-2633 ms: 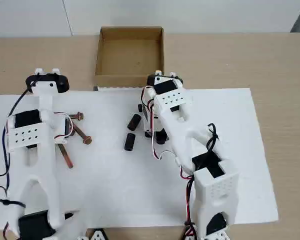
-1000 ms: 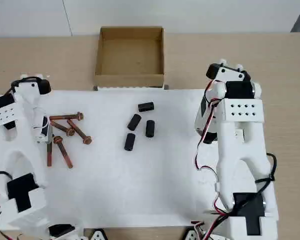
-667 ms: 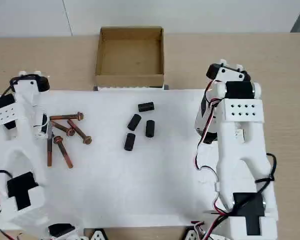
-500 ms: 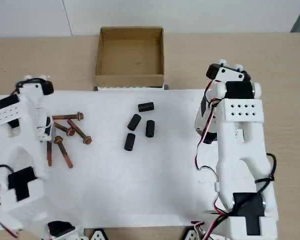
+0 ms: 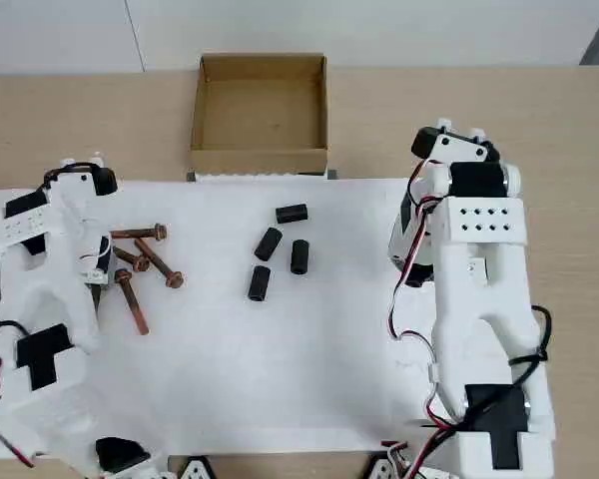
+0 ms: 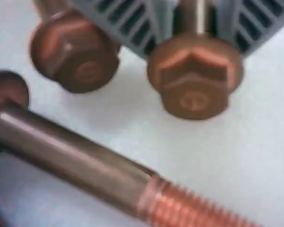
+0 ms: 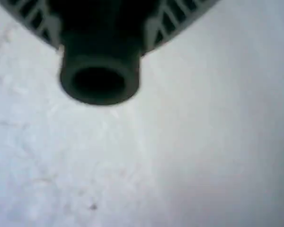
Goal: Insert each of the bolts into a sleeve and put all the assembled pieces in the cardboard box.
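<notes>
Several copper bolts [image 5: 145, 261] lie on the left of the white mat [image 5: 280, 369]. My left gripper [image 5: 97, 269] sits at their left edge. In the left wrist view it [image 6: 195, 19] is shut on one bolt [image 6: 194, 80], whose hex head points outward, while another bolt head [image 6: 73, 59] and a lying bolt shaft [image 6: 80, 158] are close by. Several black sleeves [image 5: 280, 249] lie mid-mat. My right gripper [image 5: 411, 261] hangs over the mat's right side, shut on a black sleeve [image 7: 99, 71] with its bore facing out. The cardboard box [image 5: 208, 110] stands open at the back.
The white mat covers most of the wooden table [image 5: 559, 150]. Bare mat lies between the sleeves and the right arm, and across the front. The box touches the mat's far edge.
The right arm has pulled back from the sleeves to the right side and then stayed still. The left arm has swung in toward the bolts and now covers the leftmost one.
</notes>
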Robot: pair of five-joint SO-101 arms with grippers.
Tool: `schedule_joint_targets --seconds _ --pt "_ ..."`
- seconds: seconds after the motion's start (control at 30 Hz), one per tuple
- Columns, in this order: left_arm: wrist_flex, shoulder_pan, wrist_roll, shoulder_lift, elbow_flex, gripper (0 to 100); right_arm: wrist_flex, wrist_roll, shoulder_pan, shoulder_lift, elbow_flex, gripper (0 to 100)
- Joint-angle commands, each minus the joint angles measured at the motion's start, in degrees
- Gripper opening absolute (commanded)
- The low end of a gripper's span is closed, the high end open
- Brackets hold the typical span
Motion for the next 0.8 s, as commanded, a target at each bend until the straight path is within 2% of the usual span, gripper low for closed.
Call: schedule_joint_targets --seconds 0.0,0.17,0.33,0.53,0.67,0.77 --pt "-1.05 -0.18 0.00 -0.44 -1.63 1 -0.57 0.09 0.31 -2.51 -0.18 0.2" --pt "3.78 -0.18 0.00 -3.96 -3.21 1 -0.04 0.26 -0.92 -2.95 -0.53 0.2" --pt "7.30 2.02 0.00 -17.41 -3.47 1 0.04 0.18 -4.62 -4.97 -0.53 0.2" --pt "13.98 9.14 0.00 -32.09 -3.30 1 0.04 0.53 -8.40 -18.77 -0.35 0.3" --pt "14.42 9.85 0.00 -39.30 -3.30 1 0.13 0.62 -8.04 -27.21 -0.09 0.3" --pt "14.59 9.85 0.00 -44.84 -3.21 1 0.75 3.34 -8.04 -32.92 0.97 0.3"
